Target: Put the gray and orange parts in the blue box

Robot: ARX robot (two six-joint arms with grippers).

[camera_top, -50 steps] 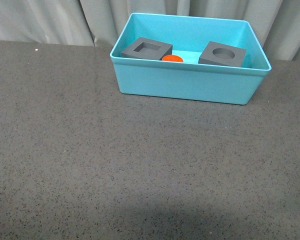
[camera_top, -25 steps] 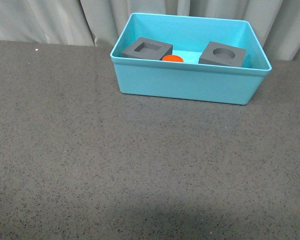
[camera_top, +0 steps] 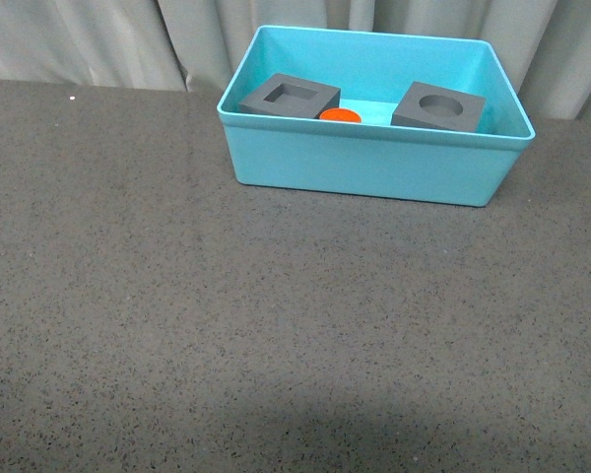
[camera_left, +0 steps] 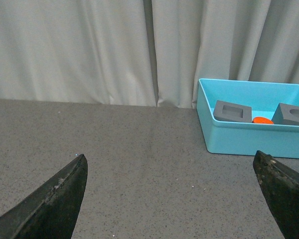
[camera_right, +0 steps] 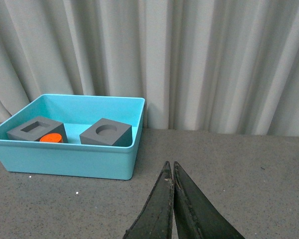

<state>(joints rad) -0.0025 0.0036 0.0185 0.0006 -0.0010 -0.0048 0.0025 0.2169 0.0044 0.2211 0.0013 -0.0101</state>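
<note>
The blue box [camera_top: 374, 168] stands at the far middle of the dark table. Inside it lie the gray cube with a square recess [camera_top: 290, 97], the orange cylinder [camera_top: 340, 115] and the gray cube with a round recess [camera_top: 438, 106]. Neither arm shows in the front view. My left gripper [camera_left: 170, 162] is open and empty above the table, well short of the box [camera_left: 249, 139]. My right gripper [camera_right: 170, 167] is shut and empty, off to the side of the box [camera_right: 70, 159]. Both wrist views show the cubes and cylinder in the box.
Pale curtains [camera_top: 98, 39] hang behind the table's far edge. The dark speckled table [camera_top: 276, 325] stretches in front of the box.
</note>
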